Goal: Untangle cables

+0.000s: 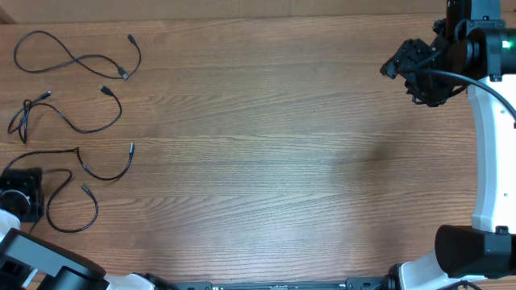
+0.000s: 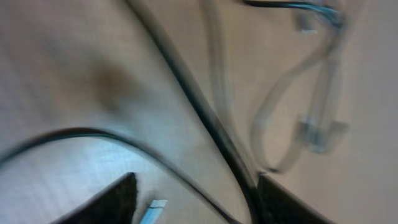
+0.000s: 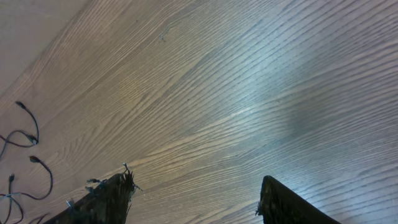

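Left hand (image 2: 196, 190) straddling one cable (image 2: 186, 93)

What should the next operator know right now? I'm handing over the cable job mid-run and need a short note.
Left tool: open, low over the near cable at the table's left edge. The cable runs between its fingers, and the blurred wrist view shows no grip.
Right tool: open, empty, over the far right corner.
Cables: far cable, middle cable and near cable lie one below another on the left, none crossing another.
Done: all three look separated.
Left: probably only lifting the left arm clear.
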Controlling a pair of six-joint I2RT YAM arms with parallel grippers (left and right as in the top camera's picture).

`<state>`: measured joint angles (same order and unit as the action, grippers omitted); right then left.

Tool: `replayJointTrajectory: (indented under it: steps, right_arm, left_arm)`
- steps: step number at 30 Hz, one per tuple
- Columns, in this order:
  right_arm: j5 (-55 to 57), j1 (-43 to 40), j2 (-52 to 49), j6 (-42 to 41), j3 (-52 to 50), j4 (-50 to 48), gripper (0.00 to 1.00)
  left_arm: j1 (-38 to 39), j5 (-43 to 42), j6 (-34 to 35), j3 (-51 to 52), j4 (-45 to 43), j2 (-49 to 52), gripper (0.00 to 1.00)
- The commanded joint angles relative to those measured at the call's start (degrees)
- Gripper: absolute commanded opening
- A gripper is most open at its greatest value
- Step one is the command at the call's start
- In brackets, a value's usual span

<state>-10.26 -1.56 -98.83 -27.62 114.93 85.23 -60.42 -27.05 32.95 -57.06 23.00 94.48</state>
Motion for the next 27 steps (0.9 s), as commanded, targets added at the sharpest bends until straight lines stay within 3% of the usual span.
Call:
replayJointTrajectory:
  steps: [1,5,7,13,17,20,24,27]
  right_arm:
    - [-0.3,-0.1,0.2,0.3,-0.2,0.0,0.66]
    - [-0.3,-0.1,0.2,0.3,-0.2,0.2,0.66]
    - [-0.3,-0.1,0.2,0.2,-0.2,0.2,0.66]
    - [-1.0,-0.1,0.2,0.2,-0.2,0.2,0.66]
    - [-1.0,-0.1,0.2,0.3,-0.2,0.2,0.66]
    - [-1.0,-0.1,0.2,0.2,-0.2,0.2,0.66]
    - [-0.9,0.0,0.2,0.2,-0.2,0.2,0.66]
    - [-1.0,-0.1,0.2,0.2,-0.2,0.1,0.66]
  left_arm:
    - [-0.3,16.0,-7.7,-0.9,2.5,0.3,0.66]
    - [-0.3,24.3,-9.2,-0.9,4.4,0.3,0.69]
    - [-0.3,23.5,-9.2,-0.9,4.2,0.3,0.54]
    - [-0.3,3.8,-9.2,-0.9,0.9,0.3,0.51]
    - [-0.3,-0.4,-6.6,-1.1,-1.0,0.2,0.48]
    - [-0.3,1.6,-7.5,-1.8,-0.5,-0.5,0.65]
    - [-0.3,12.3,-8.6,-2.1,1.9,-3.1,0.89]
    - [-0.3,19.1,-10.3,-2.1,3.7,-5.9,0.96]
